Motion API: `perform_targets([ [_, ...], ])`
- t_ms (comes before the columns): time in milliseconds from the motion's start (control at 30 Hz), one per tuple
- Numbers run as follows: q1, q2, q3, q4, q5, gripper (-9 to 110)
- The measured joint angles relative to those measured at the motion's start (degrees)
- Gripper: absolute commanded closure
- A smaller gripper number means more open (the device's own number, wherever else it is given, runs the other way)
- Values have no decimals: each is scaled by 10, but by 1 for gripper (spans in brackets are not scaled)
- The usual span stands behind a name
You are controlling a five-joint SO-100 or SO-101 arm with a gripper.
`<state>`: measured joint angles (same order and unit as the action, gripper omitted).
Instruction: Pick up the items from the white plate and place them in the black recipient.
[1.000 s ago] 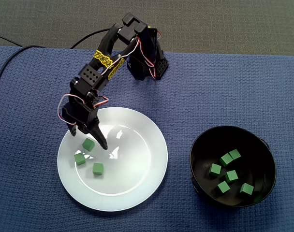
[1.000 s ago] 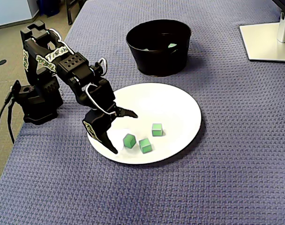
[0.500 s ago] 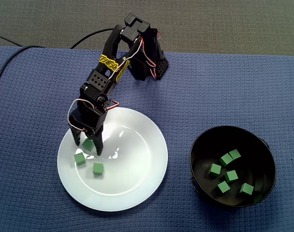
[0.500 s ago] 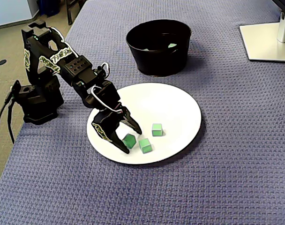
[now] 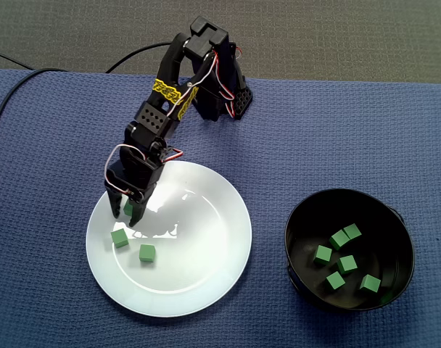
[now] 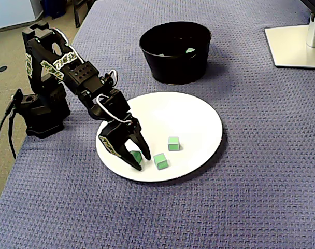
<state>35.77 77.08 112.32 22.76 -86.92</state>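
In both fixed views a white plate (image 5: 206,239) (image 6: 191,114) lies on the blue cloth. My gripper (image 5: 125,216) (image 6: 142,160) reaches down onto its edge nearest the arm, fingers closed in on either side of one green cube (image 5: 127,208) (image 6: 135,155) that rests on the plate. Two more green cubes (image 5: 120,238) (image 5: 147,253) lie loose beside it, also seen as cubes (image 6: 160,161) (image 6: 173,143). The black bowl (image 5: 349,193) (image 6: 173,59) stands apart from the plate and holds several green cubes (image 5: 341,263).
The arm's base (image 5: 224,98) (image 6: 41,111) stands at the cloth's edge, with a black cable (image 5: 10,90) trailing off. A white monitor stand (image 6: 295,44) sits on the cloth near the bowl. Grey floor lies beyond the cloth.
The gripper swung over the nearest cube, lowered onto it and narrowed its fingers around it. The other two cubes have not moved.
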Motion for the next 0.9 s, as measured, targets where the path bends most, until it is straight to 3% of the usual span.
perform_targets([
  [400, -4, 2, -11, 24, -23, 64],
  [667, 6, 0, -62, 157, -46, 63],
  [900, 3, 0, -62, 149, -60, 78],
])
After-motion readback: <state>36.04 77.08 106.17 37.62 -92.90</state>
